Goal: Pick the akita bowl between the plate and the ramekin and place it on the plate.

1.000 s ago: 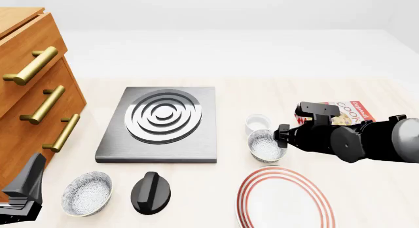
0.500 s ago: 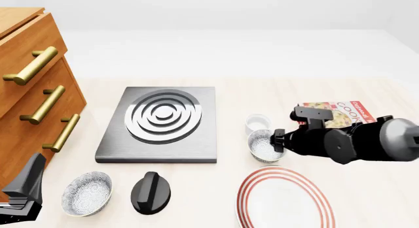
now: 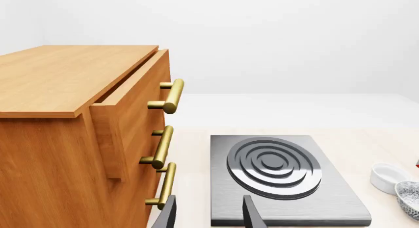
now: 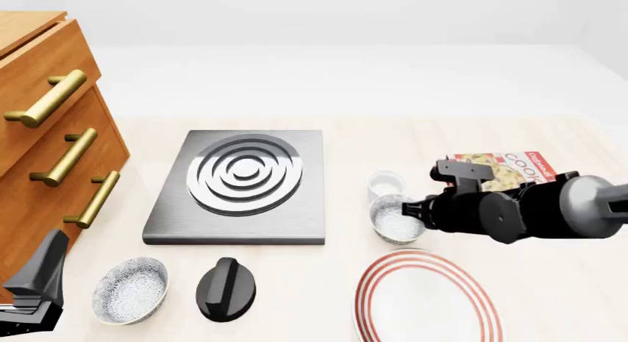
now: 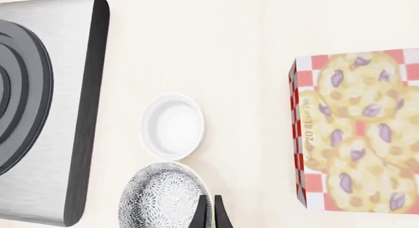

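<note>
Pinching akita bowl rim, right gripper.

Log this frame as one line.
right gripper: at akita bowl rim, nearly shut | bowl on table, between ramekin and plate | left gripper: open, idle

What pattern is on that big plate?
White plate with thin red concentric rings; clearest in front view.

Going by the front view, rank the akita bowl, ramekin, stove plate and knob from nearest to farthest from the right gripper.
1. Akita bowl, at the right gripper.
2. Ramekin, just behind the bowl.
3. Stove plate, further left.
4. Knob, front left.
</note>
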Available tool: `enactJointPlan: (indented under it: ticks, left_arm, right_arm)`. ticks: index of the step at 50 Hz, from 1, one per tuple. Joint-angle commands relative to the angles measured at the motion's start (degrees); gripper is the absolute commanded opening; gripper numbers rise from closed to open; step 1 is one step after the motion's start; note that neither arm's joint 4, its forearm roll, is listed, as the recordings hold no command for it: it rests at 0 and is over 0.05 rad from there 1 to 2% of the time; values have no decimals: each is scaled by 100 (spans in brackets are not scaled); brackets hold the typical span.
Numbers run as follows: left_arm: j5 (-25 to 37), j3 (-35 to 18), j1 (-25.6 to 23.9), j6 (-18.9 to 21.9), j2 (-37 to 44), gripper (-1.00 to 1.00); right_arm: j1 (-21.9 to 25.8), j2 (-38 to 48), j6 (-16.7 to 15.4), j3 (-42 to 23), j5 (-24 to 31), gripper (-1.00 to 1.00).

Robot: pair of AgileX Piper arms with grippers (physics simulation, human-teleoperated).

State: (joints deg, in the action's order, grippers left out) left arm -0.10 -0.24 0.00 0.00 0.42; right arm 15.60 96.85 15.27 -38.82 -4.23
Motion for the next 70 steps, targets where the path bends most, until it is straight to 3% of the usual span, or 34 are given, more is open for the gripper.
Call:
enactJointPlan:
  ticks: [1,12,25,39,49,57,60,62,70]
  left_arm:
    - [0,0,0,0,0,100]
    - [0,0,0,0,0,100]
    - [0,0,0,0,0,100]
    - [0,0,0,0,0,100]
    - [0,0,0,0,0,100]
    - [0,0,0,0,0,100]
    - [0,0,0,0,0,100]
    - [0,0,0,0,0,100]
    - [0,0,0,0,0,100]
  right_arm:
    - [93,106,73,22,-20,-100]
    - [55,-46,-2,44,18,-100]
    - [-97,-1856,-219,40,1023,-100]
    - [72,-2269,-210,-2,1269,-100]
    - [508,-2806,35,-239,1859,-100]
    - [652,-3297,-34,-299,2276,-100]
    - [949,-3323,151,-323,2390,-100]
    - [862,-3525,-19,-313,2466,-100]
    - [1002,-3763,-154,-266,2807,-100]
